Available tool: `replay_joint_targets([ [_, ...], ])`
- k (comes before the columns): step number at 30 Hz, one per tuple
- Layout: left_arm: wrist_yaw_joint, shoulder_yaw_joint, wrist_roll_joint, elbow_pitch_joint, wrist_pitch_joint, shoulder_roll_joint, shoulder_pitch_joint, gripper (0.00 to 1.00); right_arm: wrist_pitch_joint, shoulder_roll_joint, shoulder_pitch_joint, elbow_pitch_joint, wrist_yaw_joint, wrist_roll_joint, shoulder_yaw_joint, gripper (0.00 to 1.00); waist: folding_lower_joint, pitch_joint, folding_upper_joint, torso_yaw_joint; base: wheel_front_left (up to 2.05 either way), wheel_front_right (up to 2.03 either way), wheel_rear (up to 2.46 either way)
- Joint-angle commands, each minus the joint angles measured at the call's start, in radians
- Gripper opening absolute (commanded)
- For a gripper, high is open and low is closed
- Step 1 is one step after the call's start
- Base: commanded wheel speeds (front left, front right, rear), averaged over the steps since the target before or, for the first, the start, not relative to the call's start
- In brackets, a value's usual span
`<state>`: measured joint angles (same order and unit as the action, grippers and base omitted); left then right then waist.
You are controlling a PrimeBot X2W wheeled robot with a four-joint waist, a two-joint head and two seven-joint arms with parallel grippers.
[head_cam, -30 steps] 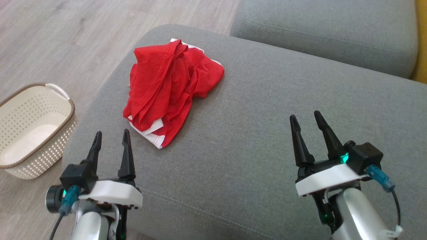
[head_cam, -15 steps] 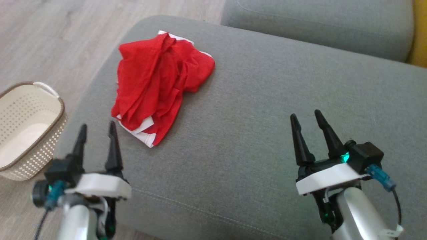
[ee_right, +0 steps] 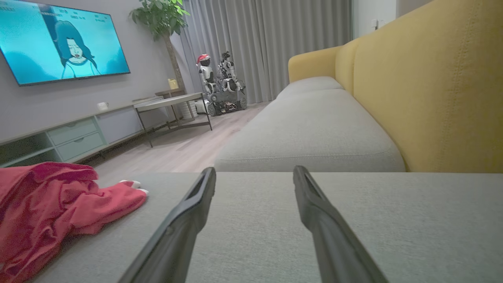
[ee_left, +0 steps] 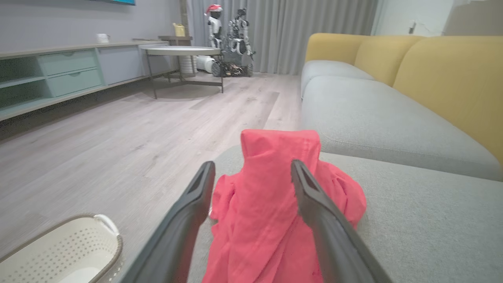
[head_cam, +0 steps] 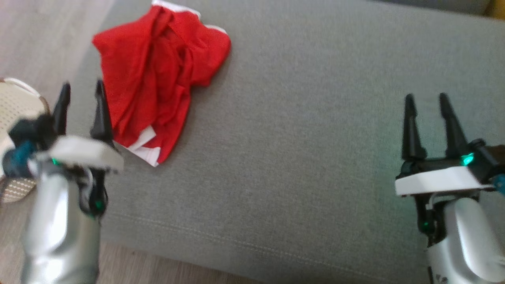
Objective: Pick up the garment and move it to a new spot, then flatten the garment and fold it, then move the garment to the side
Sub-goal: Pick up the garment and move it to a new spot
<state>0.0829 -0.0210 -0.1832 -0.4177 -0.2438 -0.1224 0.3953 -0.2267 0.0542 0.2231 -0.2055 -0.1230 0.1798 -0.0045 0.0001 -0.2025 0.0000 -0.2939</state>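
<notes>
Red garment [head_cam: 154, 75] lay crumpled just ahead of the left pincer [head_cam: 82, 85], spread apparently to seize it; right pincer [head_cam: 426, 96] spread, empty, well apart.

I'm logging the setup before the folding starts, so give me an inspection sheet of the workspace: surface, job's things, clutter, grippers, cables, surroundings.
Surface: grey sofa cushion, smooth, carrying the garment.
Job's things: red garment with white trim, crumpled in a heap near the cushion's left end.
Clutter: cream perforated basket on the floor beside the sofa.
Grippers: left gripper open, fingers pointing at the garment, holding nothing; right gripper open over the cushion, well apart from the garment.
Cables: blue connector at the left wrist, blurred.
Surroundings: wooden floor, yellow backrest, television, low cabinet, round table.
</notes>
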Motion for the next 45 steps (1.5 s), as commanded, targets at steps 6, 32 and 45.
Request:
replay_joint_targets([
  [6,0.027,-0.010,-0.023,-0.103,0.055,-0.086,0.197,1.00,0.042,-0.001,0.042,0.111,-0.008,-0.044,-0.008,1.00,-0.0001,-0.102,0.0000,0.042,0.00,0.00,0.00],
  [32,0.036,0.007,-0.084,-0.344,-0.014,-0.128,0.435,0.00,0.011,-0.004,0.042,0.069,-0.008,-0.009,0.037,1.00,-0.0001,-0.042,0.0000,0.124,0.00,0.00,0.00],
  [45,0.019,0.040,-0.136,0.024,0.065,-0.051,0.367,0.00,-0.028,-0.004,0.031,-0.022,-0.008,0.023,0.081,1.00,-0.0001,0.106,0.0000,0.207,0.00,0.00,0.00],
])
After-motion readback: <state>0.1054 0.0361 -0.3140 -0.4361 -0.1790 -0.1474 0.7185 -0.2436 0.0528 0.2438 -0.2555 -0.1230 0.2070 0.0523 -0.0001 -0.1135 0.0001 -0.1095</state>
